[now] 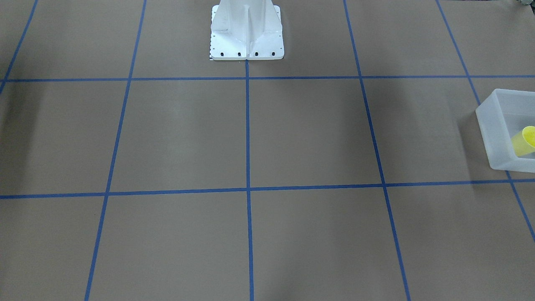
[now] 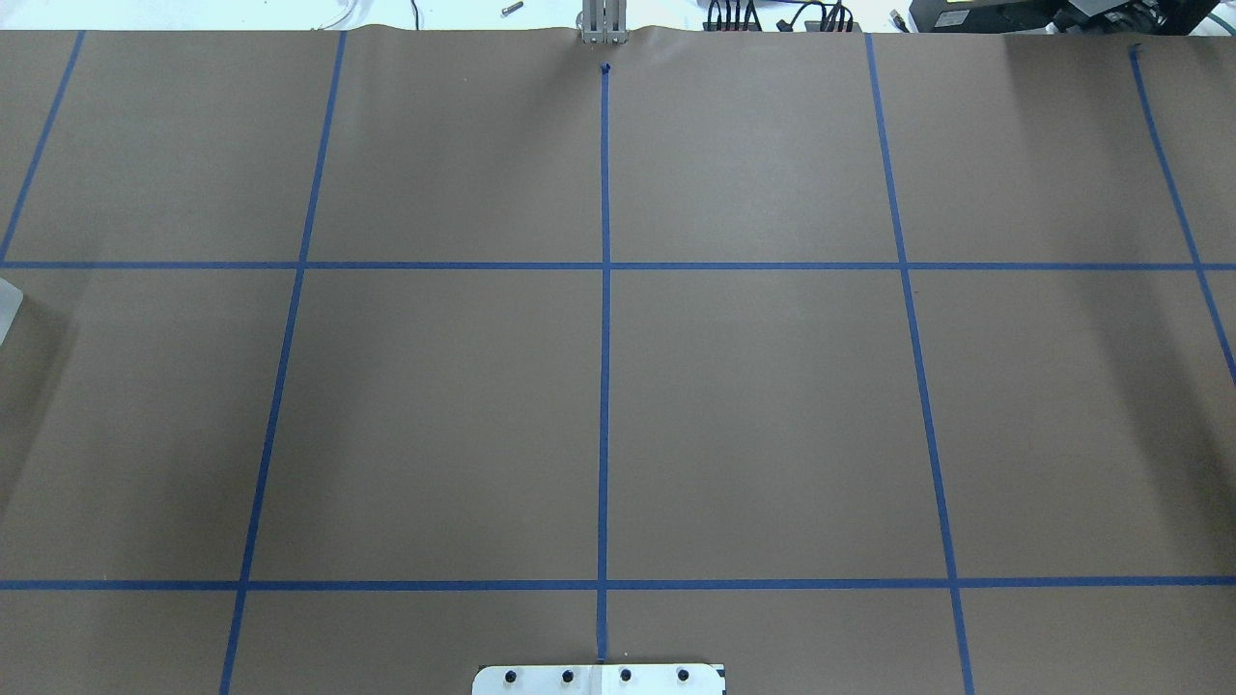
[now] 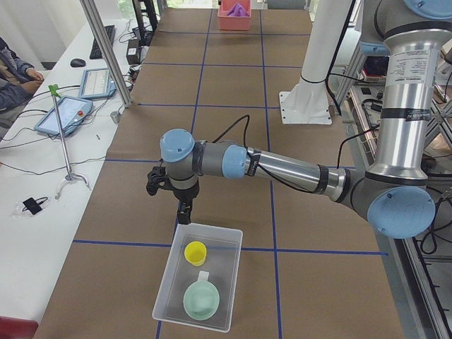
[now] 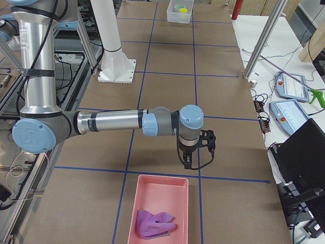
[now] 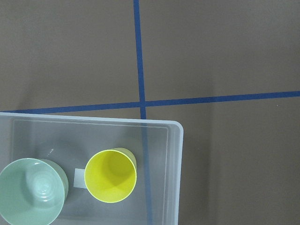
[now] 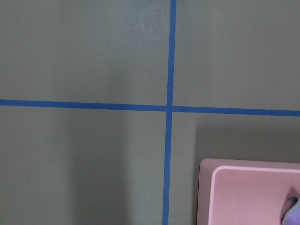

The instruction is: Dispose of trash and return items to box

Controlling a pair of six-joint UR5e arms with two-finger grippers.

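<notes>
Items: the yellow cup (image 5: 111, 176) and the green bowl (image 5: 32, 191) were seen upright, mouths up, side by side in the box (image 5: 174, 140) at the lower left of the left wrist view.
Box axis: the long side was laid left to right.
Reason: both items were judged returned.
Left gripper (image 3: 184, 213): held above the box's far end; finger spacing could not be told.
Right gripper (image 4: 187, 162): held above the pink tray (image 4: 144, 185); finger spacing could not be told.

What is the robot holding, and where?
Nothing that shows: the small yellow plastic cup and mint-green plastic bowl sit in the translucent plastic tub.
</notes>
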